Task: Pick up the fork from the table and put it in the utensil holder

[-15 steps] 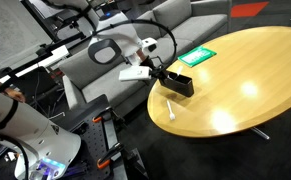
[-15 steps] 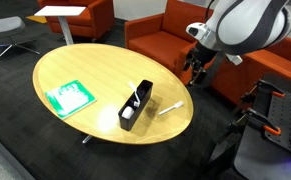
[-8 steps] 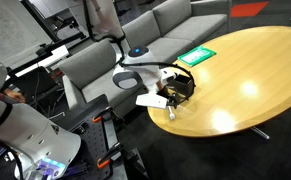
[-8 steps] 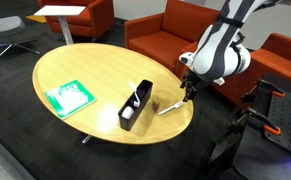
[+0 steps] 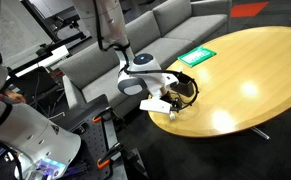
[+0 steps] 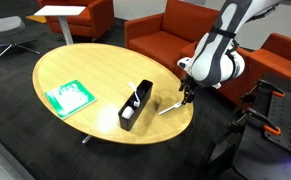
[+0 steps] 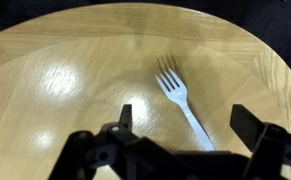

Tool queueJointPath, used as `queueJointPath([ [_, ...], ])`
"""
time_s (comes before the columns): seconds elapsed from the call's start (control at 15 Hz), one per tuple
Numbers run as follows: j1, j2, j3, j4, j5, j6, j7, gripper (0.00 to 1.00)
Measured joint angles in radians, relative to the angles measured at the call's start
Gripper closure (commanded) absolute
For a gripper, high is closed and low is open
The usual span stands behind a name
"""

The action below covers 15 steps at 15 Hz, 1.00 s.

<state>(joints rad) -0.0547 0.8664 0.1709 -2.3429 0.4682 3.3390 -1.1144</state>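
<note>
Glossy light-wood round table (image 7: 55,80) near its edge: black gripper (image 7: 186,113), fingers spread wide either side of a thin white fork (image 7: 180,100). Lying flat, tines pointing away from the wrist camera, handle slanting back toward lower right. Beyond, in an exterior view, low black oblong utensil holder (image 6: 135,105), then flat green-and-white card (image 6: 68,96).

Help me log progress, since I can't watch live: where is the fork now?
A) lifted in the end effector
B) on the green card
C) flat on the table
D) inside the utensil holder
C: the wrist view shows the fork lying flat on the table beneath the open end effector, not gripped.
</note>
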Motion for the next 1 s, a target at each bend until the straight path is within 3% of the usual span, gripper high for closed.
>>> queueJointPath([
  [0.2,0.055,0.01,-0.085,-0.002,-0.267,0.001,0.177,0.0],
  [0.4,0.161,0.026,-0.183,0.004,-0.442,0.003,0.28,0.0],
  [0.67,0.264,0.047,-0.263,0.02,-0.587,0.007,0.356,0.0],
  [1.0,0.289,0.072,-0.294,0.046,-0.716,0.023,0.364,0.0],
])
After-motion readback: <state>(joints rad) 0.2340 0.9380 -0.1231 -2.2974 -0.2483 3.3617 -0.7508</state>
